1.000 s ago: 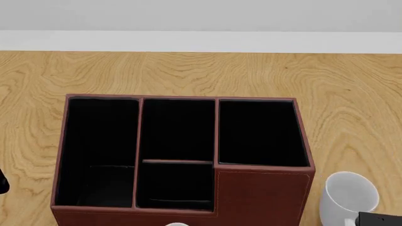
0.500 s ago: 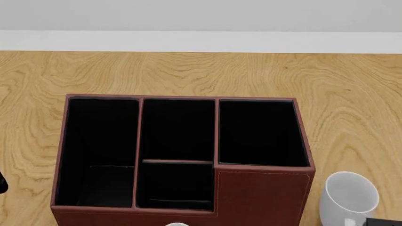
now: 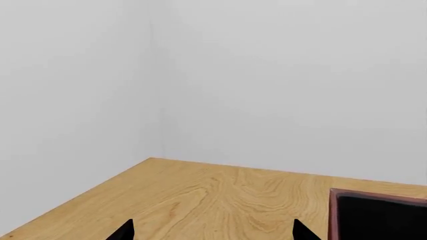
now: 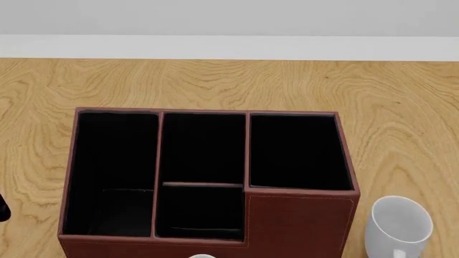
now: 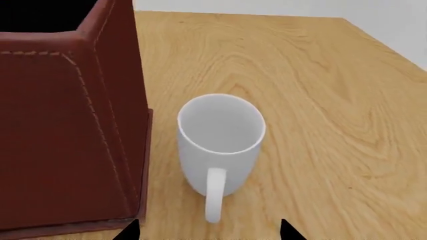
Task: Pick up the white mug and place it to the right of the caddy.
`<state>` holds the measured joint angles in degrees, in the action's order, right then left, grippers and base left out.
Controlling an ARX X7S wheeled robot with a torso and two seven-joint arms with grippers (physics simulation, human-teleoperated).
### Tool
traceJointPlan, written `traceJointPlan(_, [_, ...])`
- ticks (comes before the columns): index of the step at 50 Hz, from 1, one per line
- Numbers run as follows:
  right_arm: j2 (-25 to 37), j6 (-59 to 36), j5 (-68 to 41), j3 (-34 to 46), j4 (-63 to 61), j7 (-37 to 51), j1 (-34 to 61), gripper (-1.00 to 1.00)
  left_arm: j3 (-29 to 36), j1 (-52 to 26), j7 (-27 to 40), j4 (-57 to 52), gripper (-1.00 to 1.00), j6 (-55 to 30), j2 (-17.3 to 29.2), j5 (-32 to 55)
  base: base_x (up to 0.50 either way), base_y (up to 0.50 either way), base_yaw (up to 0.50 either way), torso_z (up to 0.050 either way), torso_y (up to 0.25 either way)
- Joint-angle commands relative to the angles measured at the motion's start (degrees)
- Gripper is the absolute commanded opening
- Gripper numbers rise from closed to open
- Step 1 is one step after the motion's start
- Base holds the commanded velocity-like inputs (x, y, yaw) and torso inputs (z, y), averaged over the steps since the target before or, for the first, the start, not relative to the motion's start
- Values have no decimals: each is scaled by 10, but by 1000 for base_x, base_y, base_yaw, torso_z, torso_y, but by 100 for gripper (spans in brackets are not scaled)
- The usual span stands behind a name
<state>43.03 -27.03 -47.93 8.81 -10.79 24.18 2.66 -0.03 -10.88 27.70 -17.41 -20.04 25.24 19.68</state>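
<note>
The white mug [image 4: 398, 228] stands upright on the wooden table, close to the right of the caddy's [image 4: 208, 177] front corner. In the right wrist view the mug [image 5: 220, 145] has its handle [image 5: 214, 197] turned toward the camera, and the caddy's reddish-brown wall [image 5: 67, 125] is beside it. My right gripper [image 5: 208, 234] is open and empty, with its fingertips [image 5: 130, 231] just short of the handle and clear of it. It does not appear in the head view. My left gripper [image 3: 213, 233] is open over bare table, with a caddy corner [image 3: 380, 212] nearby.
The wooden table [image 4: 237, 86] runs back to a white wall [image 4: 229, 21]. A sliver of a white object [image 4: 203, 256] shows at the head view's lower edge in front of the caddy. A dark piece of my left arm [image 4: 3, 207] shows at the left edge.
The black part of my right gripper beside the mug has slid out of the head view's lower right corner. The mug and caddy have not moved.
</note>
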Motion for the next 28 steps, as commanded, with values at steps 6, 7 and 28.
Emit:
traceJointPlan(6, [21,8,-15,-27,-76,31,-48,100,3,-1,0,1,100,2,1,0,0,0,0,0,0])
traceJointPlan(7, [22,12,-16,-32,-84,32,-54,100,3,-1,0,1,100,2,1,0,0,0,0,0,0])
traceJointPlan(28, [29,36,-13,-45,-145,40,-99,100,3,0,2,-1,100,1,2,3,0,0,0,0,0])
